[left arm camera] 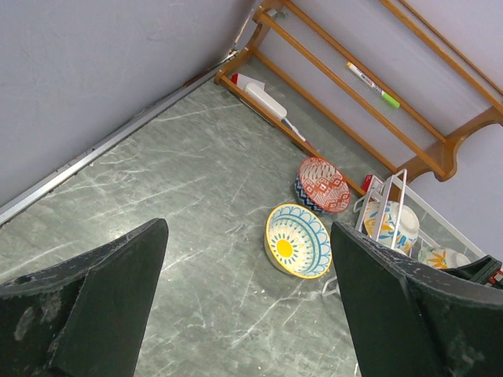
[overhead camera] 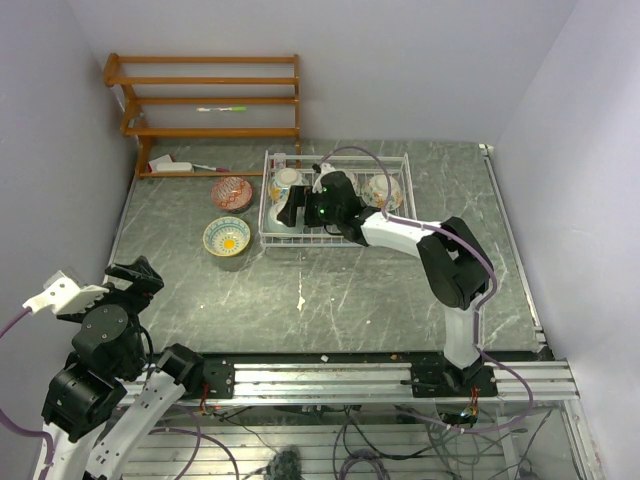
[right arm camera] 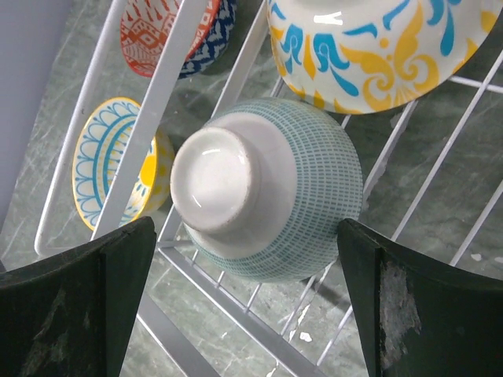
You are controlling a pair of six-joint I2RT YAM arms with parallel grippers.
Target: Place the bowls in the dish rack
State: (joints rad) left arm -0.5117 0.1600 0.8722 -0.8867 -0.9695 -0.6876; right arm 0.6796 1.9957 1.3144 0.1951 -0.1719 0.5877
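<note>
Bowls in view number six. Two sit on the bench [overhead camera: 350, 300] outside the rack's [overhead camera: 400, 158] left end: one red bowl [overhead camera: 232, 193] and one yellow bowl [overhead camera: 227, 237], near each other but apart. Four are inside the rack, one partly hidden by the right arm. One teal bowl [right arm camera: 267, 196] lies tipped in the left end with its white foot turned upward. One blue-and-gold bowl [right arm camera: 369, 55] is just beside it toward the far left corner, and one pale bowl [overhead camera: 383, 190] is at the right end. The right arm hides the rack's middle.

The right pincer [right arm camera: 245, 228] hangs over the rack with fingers apart, one on either side of the teal bowl, not clamped on it. The left pincer [left arm camera: 250, 228] is well left of the rack above the bench, fingers apart and holding nothing.
</note>
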